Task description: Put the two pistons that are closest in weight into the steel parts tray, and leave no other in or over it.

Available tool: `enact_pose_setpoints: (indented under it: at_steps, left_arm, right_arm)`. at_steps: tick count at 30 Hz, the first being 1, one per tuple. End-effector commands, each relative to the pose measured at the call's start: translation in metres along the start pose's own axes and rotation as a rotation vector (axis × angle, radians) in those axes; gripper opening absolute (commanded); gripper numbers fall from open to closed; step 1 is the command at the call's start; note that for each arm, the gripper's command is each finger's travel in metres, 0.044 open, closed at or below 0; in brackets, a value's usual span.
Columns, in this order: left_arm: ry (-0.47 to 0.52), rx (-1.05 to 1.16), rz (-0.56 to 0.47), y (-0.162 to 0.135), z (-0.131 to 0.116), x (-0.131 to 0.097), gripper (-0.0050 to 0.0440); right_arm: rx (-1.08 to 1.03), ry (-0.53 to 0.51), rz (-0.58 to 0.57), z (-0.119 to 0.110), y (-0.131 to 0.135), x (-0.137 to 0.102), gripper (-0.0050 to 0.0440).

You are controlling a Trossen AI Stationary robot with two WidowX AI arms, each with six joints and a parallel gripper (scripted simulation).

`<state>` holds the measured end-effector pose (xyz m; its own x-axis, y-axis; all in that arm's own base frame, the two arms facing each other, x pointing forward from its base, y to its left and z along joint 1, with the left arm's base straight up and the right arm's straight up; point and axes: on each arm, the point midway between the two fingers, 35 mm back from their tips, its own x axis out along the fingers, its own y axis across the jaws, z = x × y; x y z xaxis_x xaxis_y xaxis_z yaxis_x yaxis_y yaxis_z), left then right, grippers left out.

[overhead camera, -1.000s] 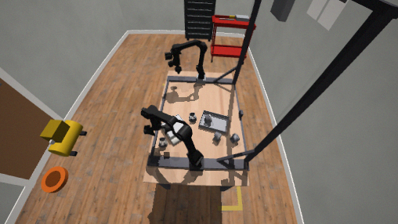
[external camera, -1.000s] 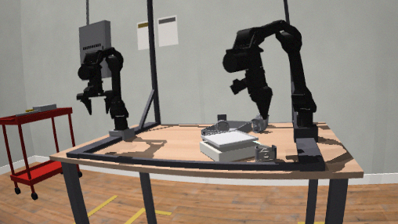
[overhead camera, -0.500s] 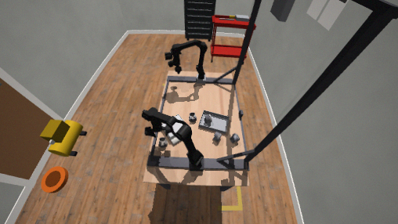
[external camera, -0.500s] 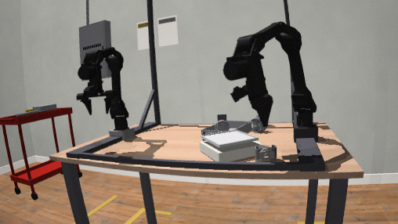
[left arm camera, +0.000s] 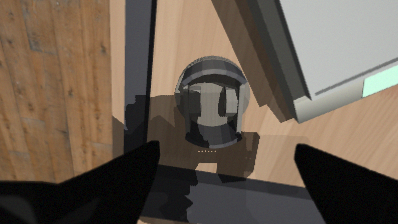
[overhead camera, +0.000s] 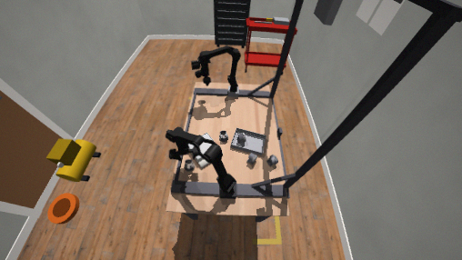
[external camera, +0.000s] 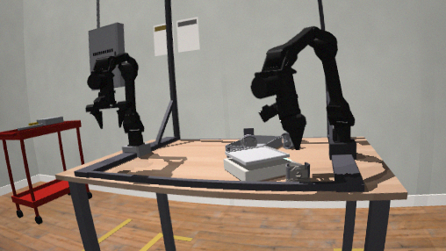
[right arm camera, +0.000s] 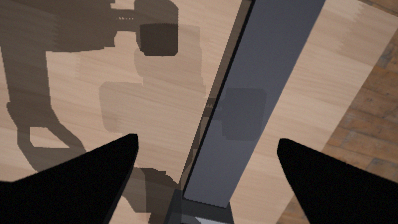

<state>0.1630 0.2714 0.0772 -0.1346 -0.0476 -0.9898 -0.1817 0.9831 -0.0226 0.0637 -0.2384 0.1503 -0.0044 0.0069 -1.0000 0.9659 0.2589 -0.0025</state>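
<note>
Carefully now — the left pincer (external camera: pixel 297 147) (left arm camera: pixel 226 149) stands apart near the piston (overhead camera: pixel 189 165) (external camera: pixel 298 172) (left arm camera: pixel 212 102), which sits on the table (overhead camera: pixel 214 205) (external camera: pixel 211 190) (left arm camera: pixel 170 30) beside the scale (overhead camera: pixel 203 147) (external camera: pixel 257 164) (left arm camera: pixel 345 45); it should center over it, then descend straight — clearing that corner.

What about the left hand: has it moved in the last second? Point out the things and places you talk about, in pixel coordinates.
Yes, downward. In the outside view, the left hand (overhead camera: pixel 176 154) (external camera: pixel 298 147) (left arm camera: pixel 226 149) now reaches lower against the table (overhead camera: pixel 255 109) (external camera: pixel 206 151) (left arm camera: pixel 167 45) (right arm camera: pixel 165 115)'s far edge than it did.
</note>
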Motion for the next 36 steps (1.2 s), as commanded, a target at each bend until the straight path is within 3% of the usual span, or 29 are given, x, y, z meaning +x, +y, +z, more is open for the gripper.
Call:
enact_pose_setpoints:
  at_steps: [1, 36]
  left_arm:
    - [-0.012, 0.0, 0.018, 0.003, 0.002, 0.002, 0.0378]
    - [-0.011, -0.003, 0.019, 0.005, 0.002, 0.053, 0.0378]
  right_arm:
    - [0.001, -0.032, 0.002, 0.005, 0.0, -0.008, 0.04]
    - [0.001, -0.032, 0.002, 0.005, 0.0, -0.008, 0.04]
